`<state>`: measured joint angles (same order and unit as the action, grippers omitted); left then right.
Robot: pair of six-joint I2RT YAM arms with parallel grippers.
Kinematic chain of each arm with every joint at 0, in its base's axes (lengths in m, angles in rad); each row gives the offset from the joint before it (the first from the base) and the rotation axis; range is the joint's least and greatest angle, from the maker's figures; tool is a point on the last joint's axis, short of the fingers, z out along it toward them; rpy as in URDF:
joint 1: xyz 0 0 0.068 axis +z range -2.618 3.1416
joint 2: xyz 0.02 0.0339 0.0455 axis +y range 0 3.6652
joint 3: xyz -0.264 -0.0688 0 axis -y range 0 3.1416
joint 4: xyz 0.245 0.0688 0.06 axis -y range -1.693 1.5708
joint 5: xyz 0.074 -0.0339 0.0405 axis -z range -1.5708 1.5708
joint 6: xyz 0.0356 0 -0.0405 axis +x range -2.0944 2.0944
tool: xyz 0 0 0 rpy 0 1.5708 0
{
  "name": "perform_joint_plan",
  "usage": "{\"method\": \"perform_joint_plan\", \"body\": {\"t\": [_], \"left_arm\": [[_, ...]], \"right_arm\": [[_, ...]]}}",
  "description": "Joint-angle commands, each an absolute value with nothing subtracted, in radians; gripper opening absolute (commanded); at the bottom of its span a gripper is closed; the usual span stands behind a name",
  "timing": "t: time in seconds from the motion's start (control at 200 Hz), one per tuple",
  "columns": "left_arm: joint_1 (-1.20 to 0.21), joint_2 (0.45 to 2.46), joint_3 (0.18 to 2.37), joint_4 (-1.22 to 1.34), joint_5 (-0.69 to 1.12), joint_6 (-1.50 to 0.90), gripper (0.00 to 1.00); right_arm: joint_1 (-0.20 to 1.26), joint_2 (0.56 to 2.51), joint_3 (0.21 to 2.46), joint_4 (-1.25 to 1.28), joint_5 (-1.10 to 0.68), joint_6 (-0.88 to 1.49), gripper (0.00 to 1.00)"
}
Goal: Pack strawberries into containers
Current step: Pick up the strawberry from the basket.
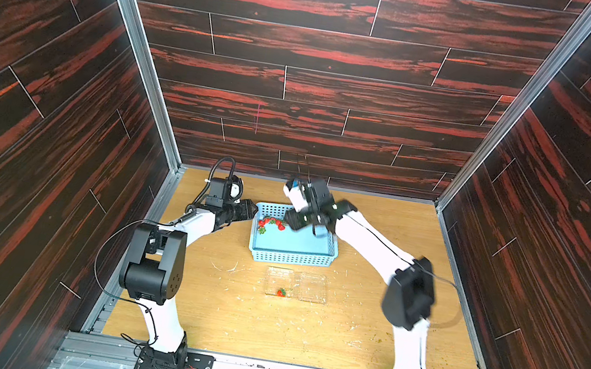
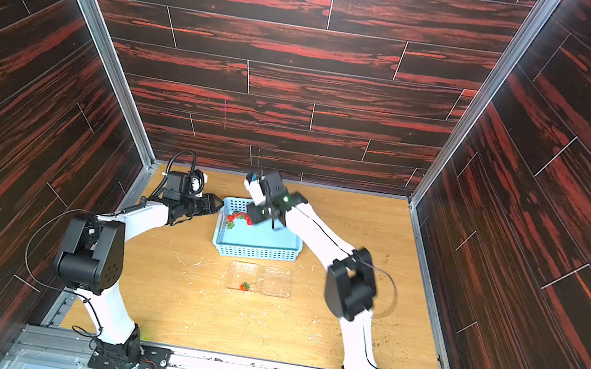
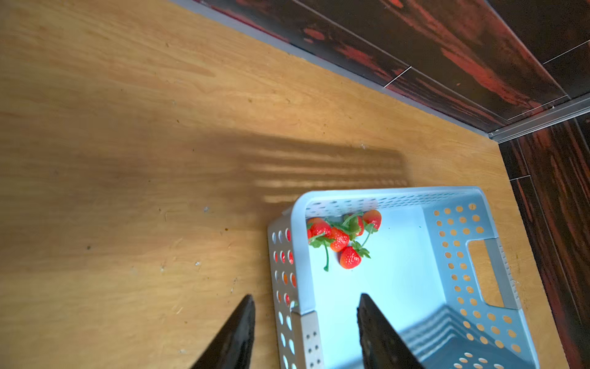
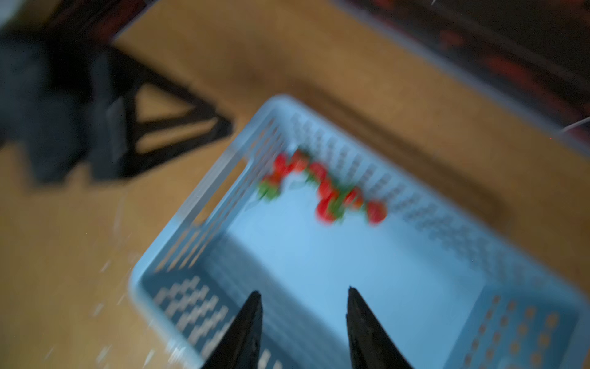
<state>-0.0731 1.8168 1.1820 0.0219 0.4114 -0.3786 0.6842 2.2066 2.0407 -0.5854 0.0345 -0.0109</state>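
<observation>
Strawberries (image 3: 343,238) bunched in the 11 o'clock corner of the basket (image 1: 290,259); one lies in the clamshell (image 1: 311,288).
From above, the cluster is strung along the far wall, at 9 o'clock of the nearer right gripper (image 4: 303,290), parted and empty; the left gripper (image 3: 307,295), parted, is set astride the rim.

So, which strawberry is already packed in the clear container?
The lone strawberry lying in the clear container, on the near side of the blue basket. All the other strawberries are clustered in a far corner of that basket.
</observation>
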Motion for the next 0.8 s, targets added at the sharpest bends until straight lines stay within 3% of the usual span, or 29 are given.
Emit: {"method": "perform_joint_plan", "body": {"t": [0.0, 0.165, 0.797], "left_arm": [[-0.078, 1.821, 1.209, 0.014, 0.436, -0.384, 0.53], [-0.083, 1.828, 1.211, 0.011, 0.451, -0.384, 0.53], [-0.093, 1.853, 1.224, -0.008, 0.474, -0.374, 0.51]], "right_arm": [[0.656, 2.394, 2.198, -0.722, 0.060, -0.016, 0.45], [0.622, 2.540, 2.392, -0.760, 0.009, 0.050, 0.45], [0.614, 2.620, 2.301, -0.516, -0.097, 0.262, 0.45]]}}
